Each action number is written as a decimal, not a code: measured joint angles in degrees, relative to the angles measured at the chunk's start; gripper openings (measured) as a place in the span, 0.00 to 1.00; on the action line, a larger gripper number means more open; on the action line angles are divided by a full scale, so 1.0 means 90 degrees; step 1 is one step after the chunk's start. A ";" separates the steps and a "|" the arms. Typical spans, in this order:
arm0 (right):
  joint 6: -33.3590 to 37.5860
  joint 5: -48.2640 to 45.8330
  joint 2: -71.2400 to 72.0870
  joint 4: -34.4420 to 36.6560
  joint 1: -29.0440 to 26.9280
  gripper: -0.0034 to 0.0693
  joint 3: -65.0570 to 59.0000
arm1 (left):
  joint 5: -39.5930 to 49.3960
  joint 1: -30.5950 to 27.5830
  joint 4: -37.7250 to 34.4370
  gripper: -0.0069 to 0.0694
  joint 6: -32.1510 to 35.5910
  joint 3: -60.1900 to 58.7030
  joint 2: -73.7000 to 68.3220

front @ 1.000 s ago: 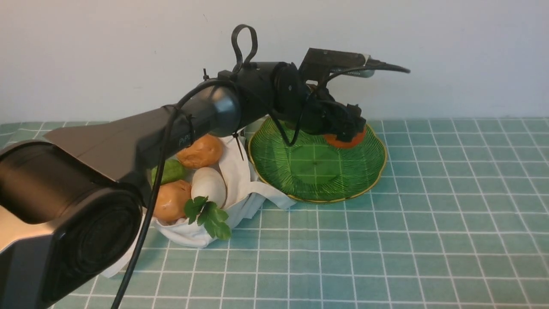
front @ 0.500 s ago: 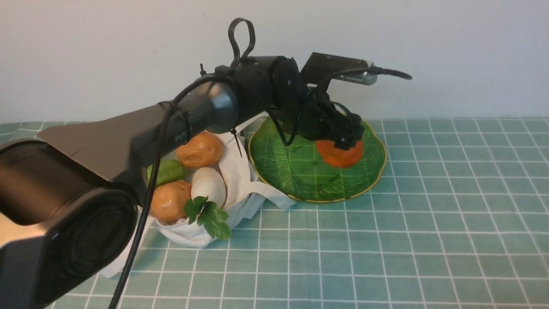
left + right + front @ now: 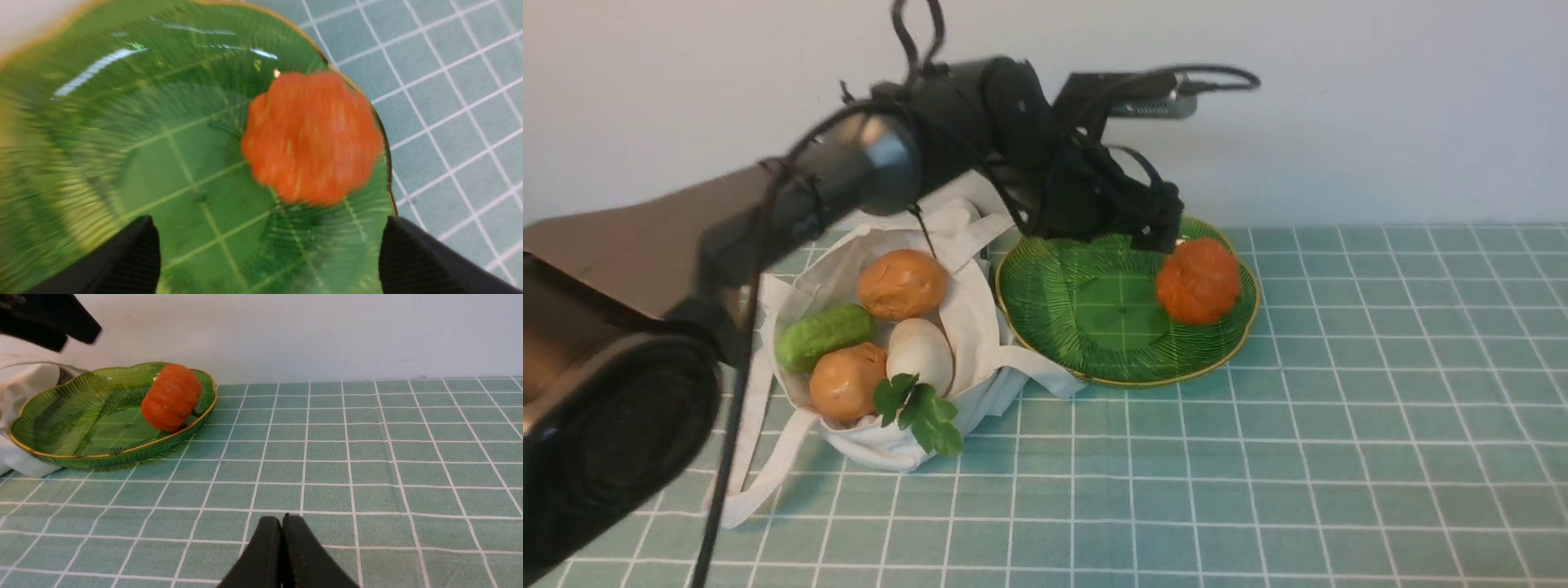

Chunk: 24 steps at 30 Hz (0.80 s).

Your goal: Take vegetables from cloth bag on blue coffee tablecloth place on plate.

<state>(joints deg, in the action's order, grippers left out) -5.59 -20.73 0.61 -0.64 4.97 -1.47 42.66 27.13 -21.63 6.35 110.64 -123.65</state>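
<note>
The orange pumpkin (image 3: pixel 1199 280) lies free on the right side of the green plate (image 3: pixel 1054 302). My left gripper (image 3: pixel 1164 235) hangs open and empty just above and left of it. In the left wrist view the pumpkin (image 3: pixel 312 136) lies on the plate (image 3: pixel 122 143) beyond the spread fingers (image 3: pixel 130 257). The cloth bag (image 3: pixel 968 327) lies open left of the plate and holds two potatoes (image 3: pixel 903 283) (image 3: pixel 848 381), a cucumber (image 3: pixel 823 336), a white egg piece (image 3: pixel 920 351) and a green sprig (image 3: pixel 923 412). My right gripper (image 3: pixel 282 522) is shut and empty, low over the tablecloth (image 3: pixel 367 457).
The bag's strap handles (image 3: pixel 760 457) trail toward the front left. A pale wall (image 3: pixel 1380 106) stands right behind the plate. My left arm (image 3: pixel 768 212) spans the space above the bag. The right wrist view shows the pumpkin (image 3: pixel 171 396) and plate (image 3: pixel 81 420) far off.
My left gripper opened and let go of the pumpkin, which dropped onto the plate's right side. The left arm then rose and drew back to the left, uncovering the bag.
</note>
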 joint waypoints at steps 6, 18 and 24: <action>0.0000 -0.0005 0.0000 0.0000 0.0000 0.03 0.0000 | 0.1580 -0.0433 0.0568 0.48 -0.0020 0.0000 0.1169; 0.0000 -0.0005 0.0000 0.0000 0.0000 0.03 0.0000 | 0.3192 -0.0564 0.2170 0.08 0.0080 -0.0621 0.3810; 0.0000 -0.0005 0.0000 0.0000 0.0000 0.03 0.0000 | 0.3241 -0.0564 0.2132 0.08 -0.0105 -0.2358 0.5626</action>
<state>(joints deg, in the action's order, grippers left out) -5.59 -20.78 0.61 -0.64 4.97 -1.47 71.82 22.06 -2.44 5.41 89.42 -73.02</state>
